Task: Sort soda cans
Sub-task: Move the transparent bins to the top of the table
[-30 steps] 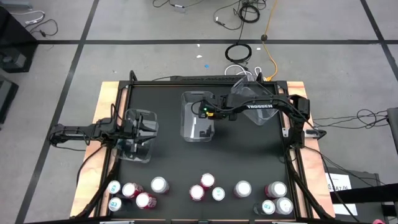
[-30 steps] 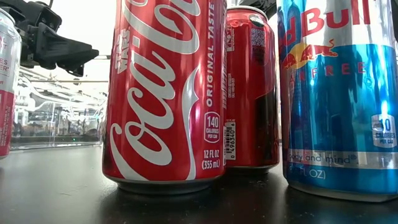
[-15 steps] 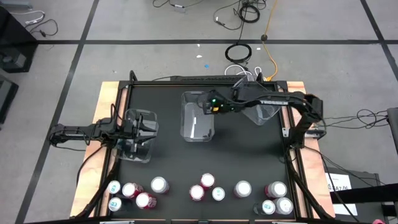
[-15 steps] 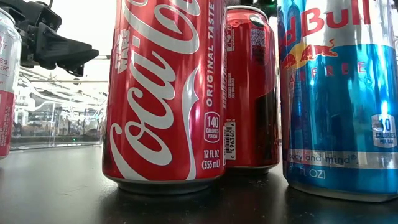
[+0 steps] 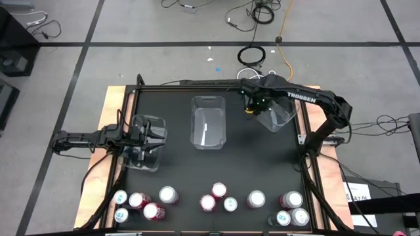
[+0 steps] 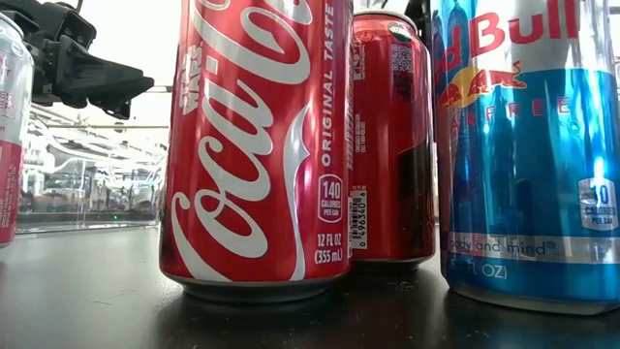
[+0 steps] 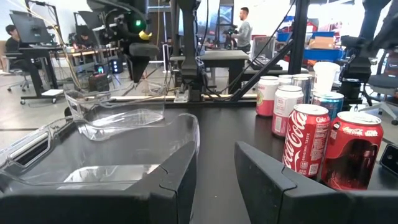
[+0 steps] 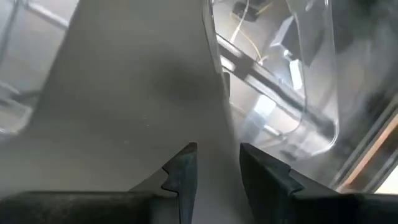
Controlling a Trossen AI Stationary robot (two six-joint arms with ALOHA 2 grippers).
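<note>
High view: soda cans (image 5: 216, 191) stand in a loose row along the table's near edge, none in any bin. Three clear bins: left bin (image 5: 146, 143), middle bin (image 5: 209, 122), right bin (image 5: 275, 113). Left gripper (image 5: 134, 134) sits at the left bin; right gripper (image 5: 249, 107) hangs between the middle and right bins.
Low view: red Coca-Cola can (image 6: 257, 145) up close, second red can (image 6: 392, 136) behind it, blue Red Bull can (image 6: 528, 145) beside.
Left wrist view: left fingers (image 7: 273, 180) slightly apart, nothing between them, bin wall just ahead.
Right wrist view: right fingers (image 8: 183, 171) narrowly parted, empty, above the dark tabletop.
</note>
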